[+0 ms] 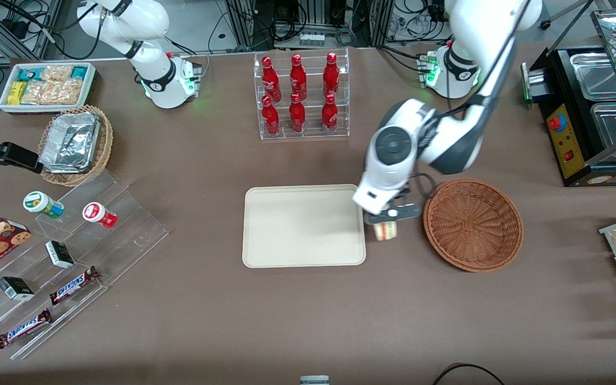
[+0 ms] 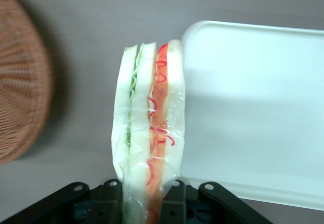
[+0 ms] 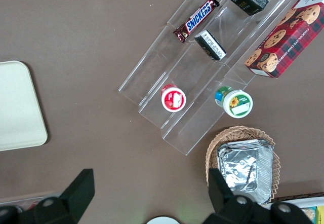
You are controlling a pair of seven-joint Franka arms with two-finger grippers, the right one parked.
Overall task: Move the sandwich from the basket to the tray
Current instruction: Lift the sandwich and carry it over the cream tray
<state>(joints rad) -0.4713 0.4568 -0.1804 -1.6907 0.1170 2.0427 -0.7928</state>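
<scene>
Pincer (image 1: 386,220) clamped on sandwich (image 1: 385,230), its 2 fingers (image 2: 174,203) pressing the bread faces. Held above bench (image 1: 308,321), between tray (image 1: 303,225) and basket (image 1: 472,224), just beside tray's edge.

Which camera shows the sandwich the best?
The left wrist view: the sandwich fills it, layers clear, pinched in the gripper. The front view shows only a small bit between tray and basket. The right wrist view misses it.

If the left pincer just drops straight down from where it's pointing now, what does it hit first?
Most likely bare table. The pincer, shut on the sandwich, hangs over the gap between the basket and the tray, right beside the tray's rim. The sandwich would touch first; height is unclear.
</scene>
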